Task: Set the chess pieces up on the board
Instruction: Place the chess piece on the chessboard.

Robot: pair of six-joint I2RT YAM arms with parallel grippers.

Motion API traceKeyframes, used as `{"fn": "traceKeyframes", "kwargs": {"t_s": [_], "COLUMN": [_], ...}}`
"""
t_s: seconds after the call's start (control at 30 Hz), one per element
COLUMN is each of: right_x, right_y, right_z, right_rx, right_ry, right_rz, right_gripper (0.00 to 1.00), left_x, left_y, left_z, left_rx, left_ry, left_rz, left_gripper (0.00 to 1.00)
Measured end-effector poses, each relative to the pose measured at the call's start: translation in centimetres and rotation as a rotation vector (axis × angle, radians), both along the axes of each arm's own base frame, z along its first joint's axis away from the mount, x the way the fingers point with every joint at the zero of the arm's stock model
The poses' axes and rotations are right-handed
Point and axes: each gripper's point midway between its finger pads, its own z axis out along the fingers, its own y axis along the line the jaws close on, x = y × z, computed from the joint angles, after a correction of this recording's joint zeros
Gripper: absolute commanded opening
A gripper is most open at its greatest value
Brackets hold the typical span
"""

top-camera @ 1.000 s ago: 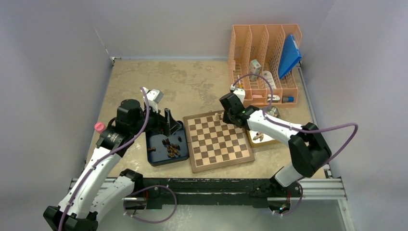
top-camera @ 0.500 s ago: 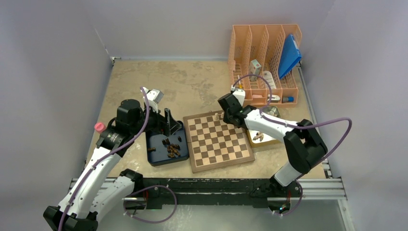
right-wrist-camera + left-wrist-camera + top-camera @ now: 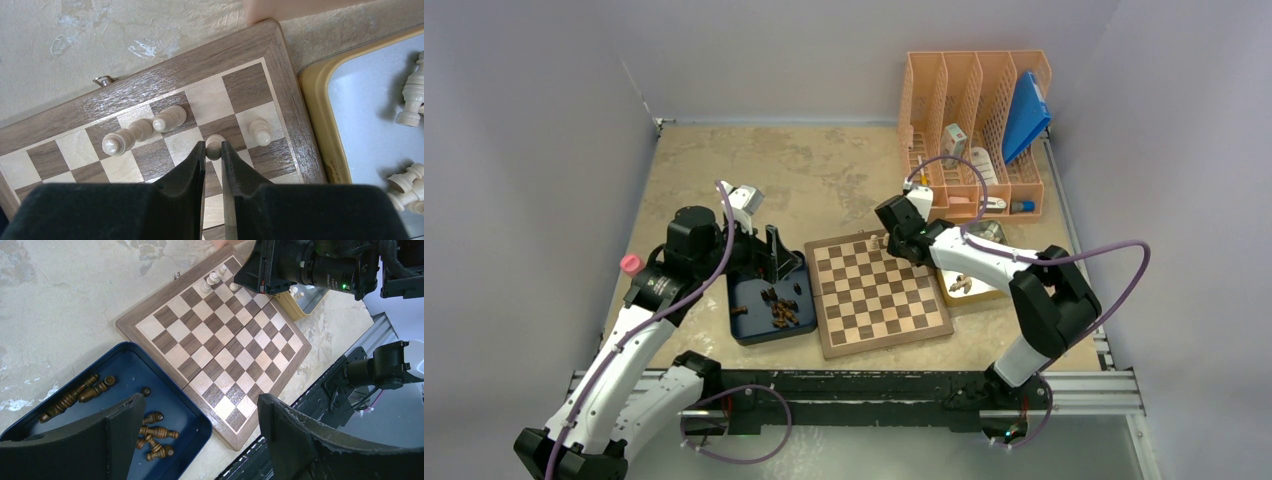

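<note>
Right wrist view is showing us the right gripper (image 3: pixel 213 148) pinched down to a narrow gap on a pale pawn (image 3: pixel 215 141), whose head is sitting between the fingertips. The pawn is standing on the board (image 3: pixel 150 95) in the 2nd row, near the far right corner. We are judging the release as the risky part: if 1 pad is sticking to the wood as the jaws are parting, it could be dragging the pawn sideways or tipping it. A neighbouring pawn (image 3: pixel 260 131) is standing just beside it, and 2 taller pale pieces (image 3: pixel 170 119) are standing in the row behind, so a fall or a slanted retreat could be knocking those over too. The held pawn also seems to be sitting close to a square's edge, so it may be ending up off-centre. The left gripper (image 3: pixel 200 407) is hanging wide open and empty above the blue tray (image 3: pixel 125 365) of dark pieces (image 3: pixel 155 432) — we are seeing no threat to the board from there.
</note>
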Motion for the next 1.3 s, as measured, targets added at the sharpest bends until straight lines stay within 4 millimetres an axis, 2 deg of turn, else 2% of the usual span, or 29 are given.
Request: {"fn": "traceKeyframes", "kwargs": {"t_s": [0.43, 1.03, 1.17, 1.3], "right_x": [0.2, 0.1, 0.1, 0.1], "right_y": [-0.4, -0.4, -0.3, -0.2], "right_z": [0.0, 0.1, 0.7, 2.5], "right_rx": [-0.017, -0.018, -0.007, 0.017], "right_ry": [-0.008, -0.006, -0.015, -0.045], "right_rz": [-0.018, -0.016, -0.012, -0.008], "right_gripper": [0.19, 0.33, 0.34, 0.35], "left_x": [0.0, 0.0, 0.0, 0.0], "left_y": [0.0, 0.0, 0.0, 0.0], "left_z": [0.0, 0.0, 0.0, 0.0], "left_rx": [0.0, 0.0, 0.0, 0.0], "left_ry": [0.0, 0.0, 0.0, 0.0], "left_rz": [0.0, 0.0, 0.0, 0.0], "left_gripper": [0.83, 0.83, 0.83, 0.83]}}
